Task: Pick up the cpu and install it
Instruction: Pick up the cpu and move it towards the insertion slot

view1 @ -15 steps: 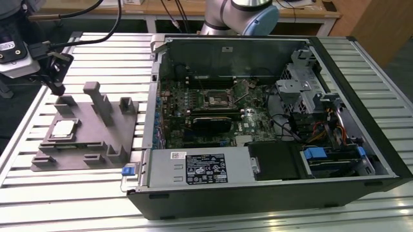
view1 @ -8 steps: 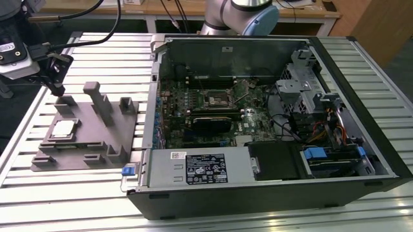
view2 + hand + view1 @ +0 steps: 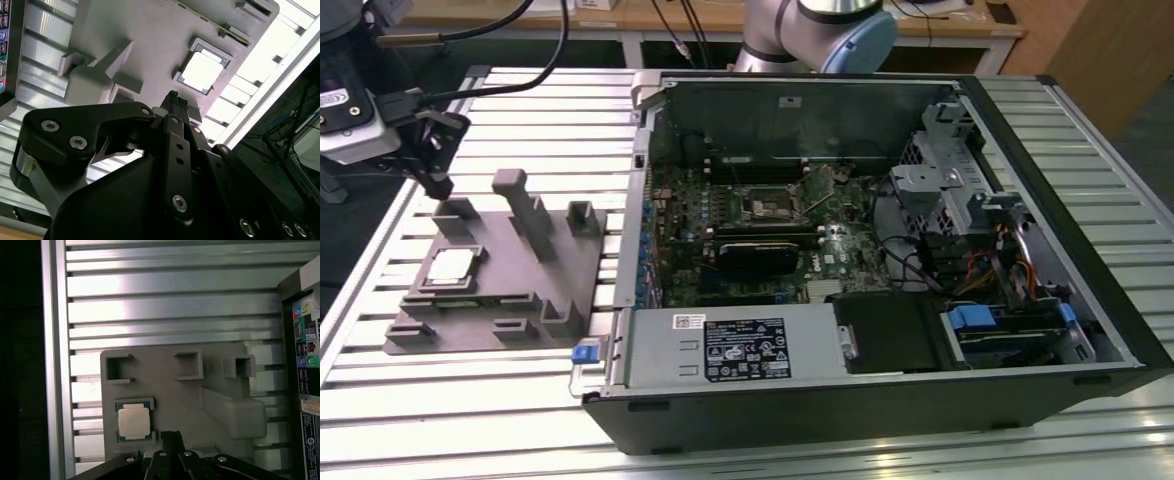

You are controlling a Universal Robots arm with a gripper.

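Grey fixture (image 3: 510, 272) — open computer case (image 3: 774, 412).

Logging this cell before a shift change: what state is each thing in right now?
grey fixture: resting on the slatted table.
cpu: lying flat in the fixture's recess, not held.
pincer: shut, empty, over the fixture, apart from the cpu.
computer case: on its side, panel off, motherboard exposed.

Counter (image 3: 494, 400) is formed of ribbed metal slats. A grey fixture (image 3: 540, 285) is set flat on it toward the exterior view's left. An open computer case (image 3: 854, 415) is laid just beside it, on the right.
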